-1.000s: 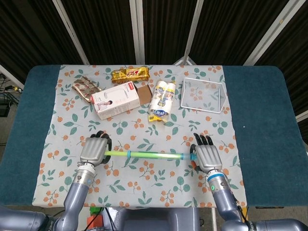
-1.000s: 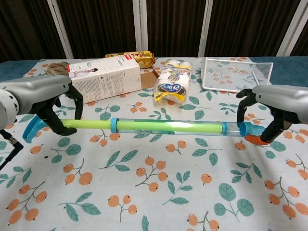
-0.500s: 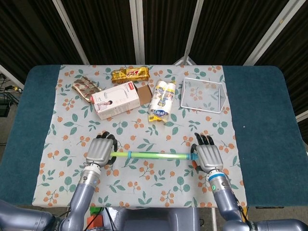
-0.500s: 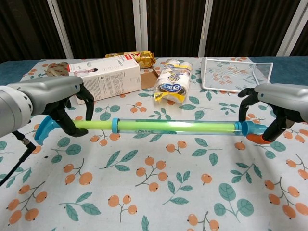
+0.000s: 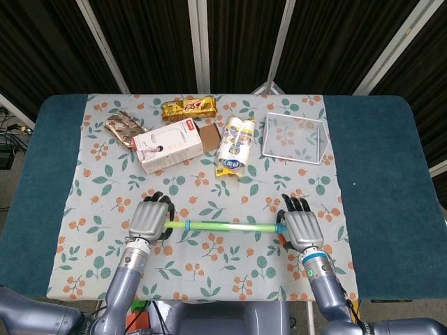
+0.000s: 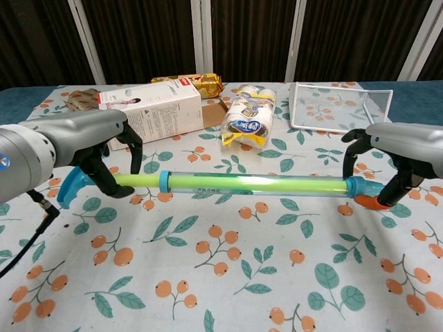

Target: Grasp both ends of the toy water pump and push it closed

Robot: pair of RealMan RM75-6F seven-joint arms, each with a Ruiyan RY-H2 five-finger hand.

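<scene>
At the end of the push, with left hand (image 6: 104, 162) clamped on the blue handle end and right hand (image 6: 391, 166) clamped on the blue nozzle end of the clear-barrelled green toy water pump (image 6: 252, 185), held level above the floral tablecloth (image 6: 228, 277); rod is already pressed in as far as it goes.

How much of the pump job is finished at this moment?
Done: the left hand and right hand each grip one end of the pump, and the push is complete. Left: nothing; a short green length of rod shows outside the tube, but the plunger has reached the nozzle end, so it is closed.
</scene>
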